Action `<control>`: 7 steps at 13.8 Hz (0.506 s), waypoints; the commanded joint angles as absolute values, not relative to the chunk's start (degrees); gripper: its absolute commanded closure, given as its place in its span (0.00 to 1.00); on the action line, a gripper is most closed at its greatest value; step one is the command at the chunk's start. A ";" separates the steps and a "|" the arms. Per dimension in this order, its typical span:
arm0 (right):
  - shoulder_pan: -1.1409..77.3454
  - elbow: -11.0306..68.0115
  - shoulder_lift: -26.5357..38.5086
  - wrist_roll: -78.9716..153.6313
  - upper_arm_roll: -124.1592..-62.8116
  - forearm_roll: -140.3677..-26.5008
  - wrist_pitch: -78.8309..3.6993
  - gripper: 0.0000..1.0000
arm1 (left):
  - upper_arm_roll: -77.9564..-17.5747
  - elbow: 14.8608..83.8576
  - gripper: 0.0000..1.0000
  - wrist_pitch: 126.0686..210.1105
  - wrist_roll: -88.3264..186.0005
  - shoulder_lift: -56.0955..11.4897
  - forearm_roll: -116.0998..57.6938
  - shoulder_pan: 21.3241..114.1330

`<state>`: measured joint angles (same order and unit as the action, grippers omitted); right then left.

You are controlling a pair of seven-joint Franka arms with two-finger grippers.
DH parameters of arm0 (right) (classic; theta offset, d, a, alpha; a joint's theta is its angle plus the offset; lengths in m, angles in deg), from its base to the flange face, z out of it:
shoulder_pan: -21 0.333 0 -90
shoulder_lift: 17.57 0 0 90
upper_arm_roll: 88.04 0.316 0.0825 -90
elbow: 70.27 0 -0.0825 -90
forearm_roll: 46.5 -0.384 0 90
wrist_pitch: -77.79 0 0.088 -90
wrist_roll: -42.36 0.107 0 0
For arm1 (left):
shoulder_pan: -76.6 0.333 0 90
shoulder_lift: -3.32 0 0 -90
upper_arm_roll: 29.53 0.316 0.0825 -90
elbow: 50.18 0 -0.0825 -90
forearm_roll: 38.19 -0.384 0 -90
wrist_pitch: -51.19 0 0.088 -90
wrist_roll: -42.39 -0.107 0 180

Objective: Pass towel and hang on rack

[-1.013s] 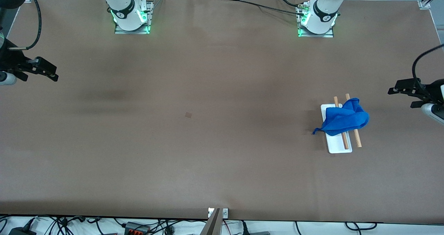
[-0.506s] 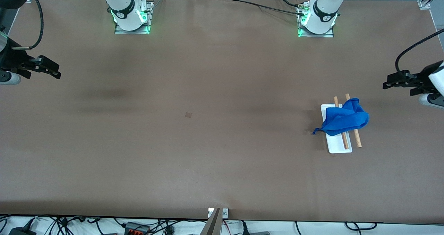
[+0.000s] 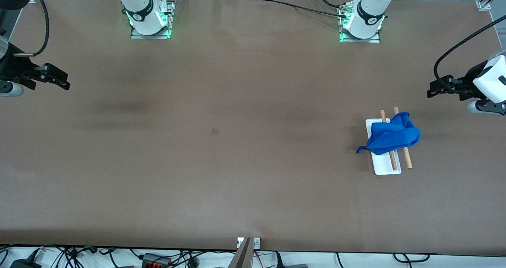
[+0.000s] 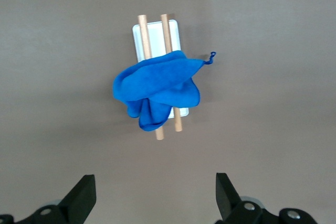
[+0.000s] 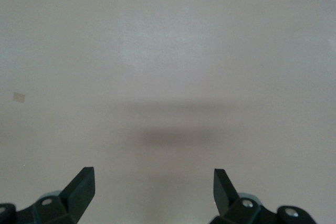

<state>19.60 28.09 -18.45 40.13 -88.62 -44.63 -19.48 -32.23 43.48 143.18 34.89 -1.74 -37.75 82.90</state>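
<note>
1. Brown table (image 3: 237,161) carries the rack (image 3: 386,168) toward the left arm's end.
2. Blue towel (image 3: 393,135) lies draped over the rack's two wooden rods (image 3: 407,159).
3. Left gripper (image 3: 433,92) hovers near the rack, fingers (image 4: 84,195) spread, holding nothing.
4. Right gripper (image 3: 63,84) hangs over bare table at the right arm's end, fingers (image 5: 84,184) apart, empty.

Bright blue towel (image 3: 393,136) on a rack (image 3: 385,166) with white base and light-brown rods; plain brown tabletop (image 3: 237,161); black grippers

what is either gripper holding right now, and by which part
Nothing: the left gripper and right gripper are open and empty; the towel lies draped over the rack.
</note>
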 commanded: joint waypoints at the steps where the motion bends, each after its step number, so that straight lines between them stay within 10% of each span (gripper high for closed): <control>1: 19.51 28.17 -18.97 40.69 -88.39 -44.57 -19.59 0.00 | -31.02 45.89 0.00 144.35 35.44 0.33 -39.51 81.61; 7: 19.51 28.43 -18.88 40.78 -88.39 -45.27 -19.59 0.00 | -31.11 47.12 0.00 145.58 35.36 1.56 -38.81 81.61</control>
<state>19.60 28.12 -18.45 40.13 -88.62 -44.63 -19.53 -31.91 44.70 143.80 34.92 -0.81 -38.32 82.55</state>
